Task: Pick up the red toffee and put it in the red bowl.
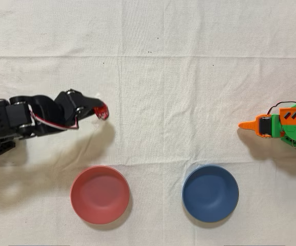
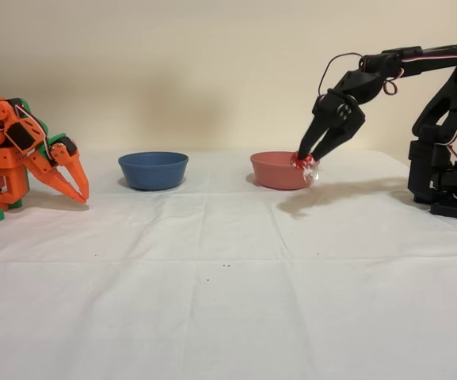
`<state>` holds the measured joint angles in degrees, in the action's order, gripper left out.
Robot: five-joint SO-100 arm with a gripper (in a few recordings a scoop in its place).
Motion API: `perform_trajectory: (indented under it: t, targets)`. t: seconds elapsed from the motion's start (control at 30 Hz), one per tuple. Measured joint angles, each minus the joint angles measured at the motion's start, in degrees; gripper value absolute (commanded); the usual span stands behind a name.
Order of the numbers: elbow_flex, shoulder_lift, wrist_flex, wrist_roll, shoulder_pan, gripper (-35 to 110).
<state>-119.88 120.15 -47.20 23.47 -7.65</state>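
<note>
White cloth covers the worktop [image 2: 228,301] and fills the foreground of the fixed view, creased and bare up to the two bowls. Behind it, the black arm [image 2: 442,119] reaches in from the right of that view, and its end effector [image 2: 306,161] points steeply down with the red toffee [image 2: 305,162] pinched at the fingertips; the fingers are closed on it, narrowed to about the candy's width. A clear twisted end of the wrapper hangs out below the tips.

From overhead, the end effector [image 1: 102,111] and the toffee [image 1: 103,111] sit above open cloth, and the red bowl [image 1: 100,195] lies toward the bottom edge of that picture, well apart and almost straight below the candy. That is the relation the next move seems to turn on: the carry has to run from the toffee down the overhead picture to the bowl, with hardly any sideways shift. In the fixed view the candy appears held clear of the cloth, at about rim level.

The toffee's long axis is hard to read; in the overhead view it looks to run roughly across the fingers, slanting toward the lower right. The blue bowl [image 1: 210,193] stands further right overhead, and the orange arm [image 1: 283,125] is idle
</note>
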Motion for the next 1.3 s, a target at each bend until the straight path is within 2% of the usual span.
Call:
perform_trajectory:
  t: [0.37, 1.1, 1.3]
  targets:
    - [6.6, 3.1, -1.7, 3.2, 11.3, 6]
    - [9.4, 3.1, -0.8, 3.2, 34.5, 6]
    - [9.3, 2.5, 1.6, 2.5, 36.2, 6]
